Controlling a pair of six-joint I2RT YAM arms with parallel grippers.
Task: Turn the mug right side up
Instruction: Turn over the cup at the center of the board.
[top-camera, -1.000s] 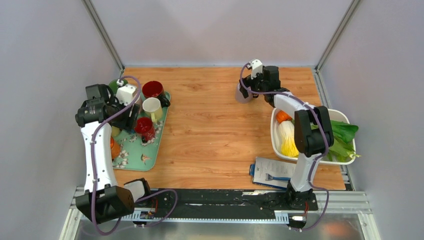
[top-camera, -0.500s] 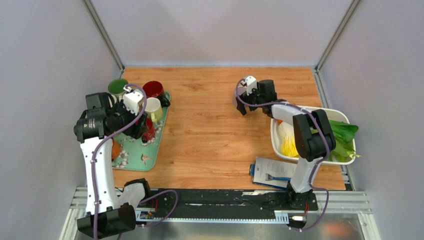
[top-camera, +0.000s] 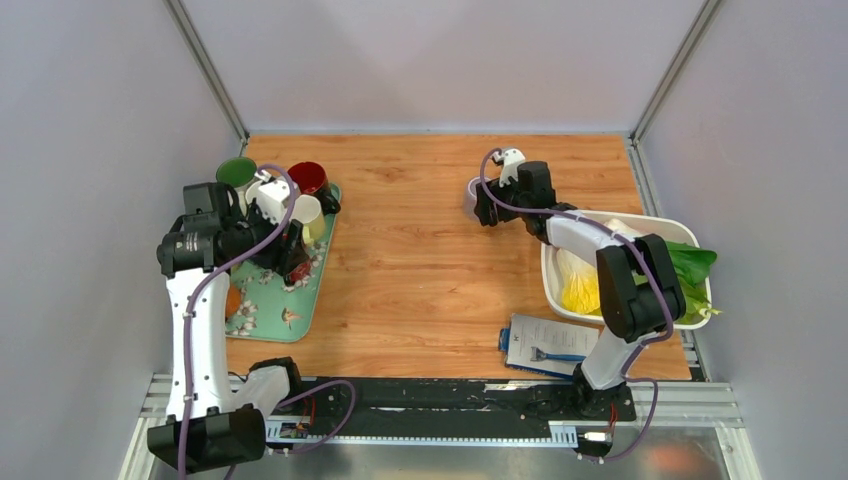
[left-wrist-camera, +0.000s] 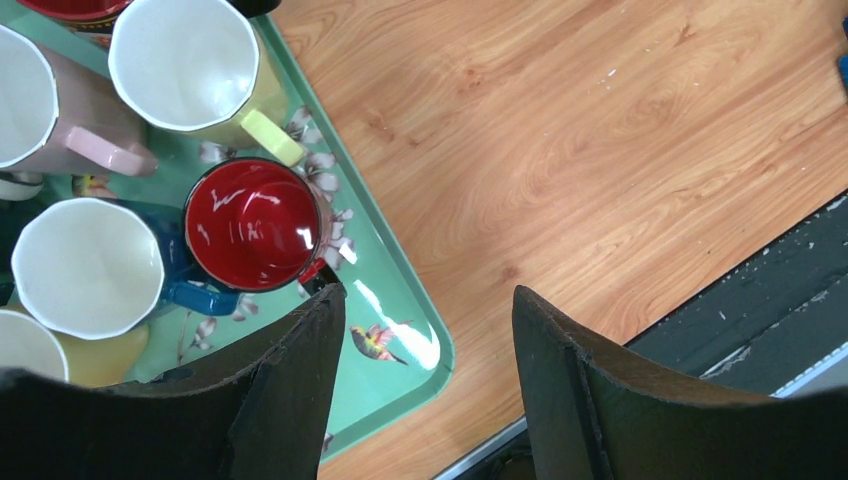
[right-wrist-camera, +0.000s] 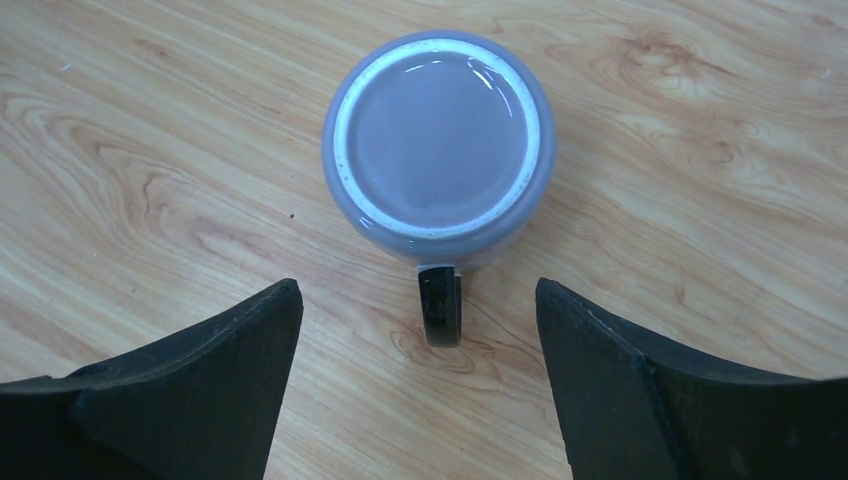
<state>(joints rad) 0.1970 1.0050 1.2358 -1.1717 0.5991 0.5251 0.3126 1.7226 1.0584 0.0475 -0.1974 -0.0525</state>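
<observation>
The grey mug (right-wrist-camera: 438, 140) stands upside down on the wooden table, base up, its black handle (right-wrist-camera: 440, 305) pointing toward my right wrist camera. My right gripper (right-wrist-camera: 418, 288) is open and empty above it, its fingers apart on either side of the handle and touching nothing. In the top view the mug (top-camera: 469, 196) sits just left of my right gripper (top-camera: 486, 207). My left gripper (left-wrist-camera: 428, 292) is open and empty over the near right corner of the green tray (left-wrist-camera: 400, 330), beside a red mug (left-wrist-camera: 252, 225).
The tray (top-camera: 300, 300) holds several upright mugs: cream (left-wrist-camera: 185, 60), pink (left-wrist-camera: 40, 100), blue (left-wrist-camera: 90, 265). A white basin of vegetables (top-camera: 655, 228) stands at the right, with a leaflet (top-camera: 545, 345) in front of it. Walls close in left and right.
My right gripper has shifted and turned over the mug, which now shows at its left. My left gripper has moved right and nearer over the tray.
</observation>
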